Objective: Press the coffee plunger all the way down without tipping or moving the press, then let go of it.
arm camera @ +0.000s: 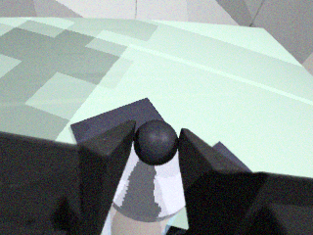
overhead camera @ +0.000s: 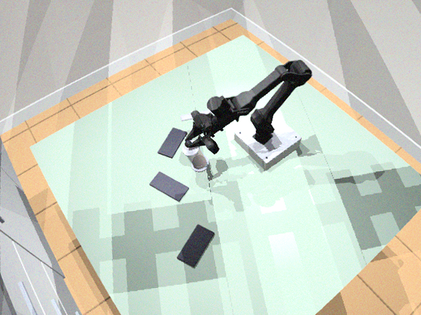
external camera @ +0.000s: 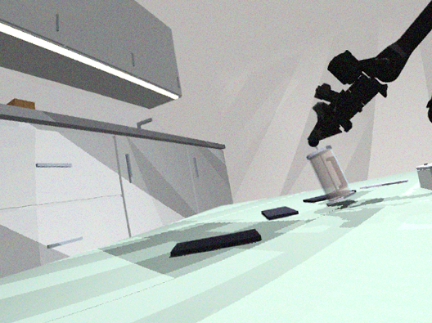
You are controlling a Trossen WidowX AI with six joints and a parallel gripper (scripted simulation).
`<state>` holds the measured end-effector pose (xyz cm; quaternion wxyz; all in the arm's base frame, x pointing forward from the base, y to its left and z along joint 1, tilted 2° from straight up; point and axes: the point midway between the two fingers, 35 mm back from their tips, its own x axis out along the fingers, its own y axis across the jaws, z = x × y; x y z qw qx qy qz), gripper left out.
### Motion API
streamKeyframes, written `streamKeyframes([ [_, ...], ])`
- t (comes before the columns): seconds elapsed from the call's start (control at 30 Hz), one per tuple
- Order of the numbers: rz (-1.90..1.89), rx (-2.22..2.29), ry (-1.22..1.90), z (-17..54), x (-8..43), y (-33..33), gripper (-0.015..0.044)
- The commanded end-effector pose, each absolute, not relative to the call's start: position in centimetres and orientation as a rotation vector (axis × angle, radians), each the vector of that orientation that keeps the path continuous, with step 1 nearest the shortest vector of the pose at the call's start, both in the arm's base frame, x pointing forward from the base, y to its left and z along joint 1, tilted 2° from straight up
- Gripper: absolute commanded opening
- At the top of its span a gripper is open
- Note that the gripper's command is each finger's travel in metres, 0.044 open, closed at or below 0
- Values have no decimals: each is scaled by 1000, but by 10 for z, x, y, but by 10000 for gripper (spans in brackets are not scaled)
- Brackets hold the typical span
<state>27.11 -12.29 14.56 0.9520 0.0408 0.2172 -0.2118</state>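
A pale green table top [overhead camera: 285,240] fills most of the top view, edged by an orange tiled border [overhead camera: 419,267], with white kitchen cabinets [external camera: 84,190] along one side in the exterior view. The black arm [overhead camera: 266,91] rises from a grey base block [overhead camera: 268,147] and reaches down toward the middle of the table.

Three dark flat slabs lie on the table: one [overhead camera: 171,142] just beside the press on its far side, a second [overhead camera: 168,185] near it on the near side, and a third [overhead camera: 195,245] well apart from both. A thin white strip [overhead camera: 186,116] lies beyond the gripper.

The coffee press [external camera: 329,175] stands between the first two slabs, close in front of the base block. In the exterior view it is tilted, its top leaning away from the arm and one edge of its foot lifted off the surface. Its lid [external camera: 318,153] sits right under the gripper tip.

The gripper [arm camera: 156,142] is clenched on the dark round plunger knob [arm camera: 156,142]; in the wrist view the two fingers press against the knob from either side, with the press's pale lid directly below.
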Motion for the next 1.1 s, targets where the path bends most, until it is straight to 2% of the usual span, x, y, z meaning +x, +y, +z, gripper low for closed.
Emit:
streamKeyframes([
  [0.0,-430,84,445,145,271,-123,116],
  [0.4,-430,84,445,145,271,-123,431],
  [0.57,-430,83,447,151,269,-122,440],
  [0.83,-427,81,471,219,233,-102,440],
  [1.07,-427,81,471,218,232,-101,440],
])
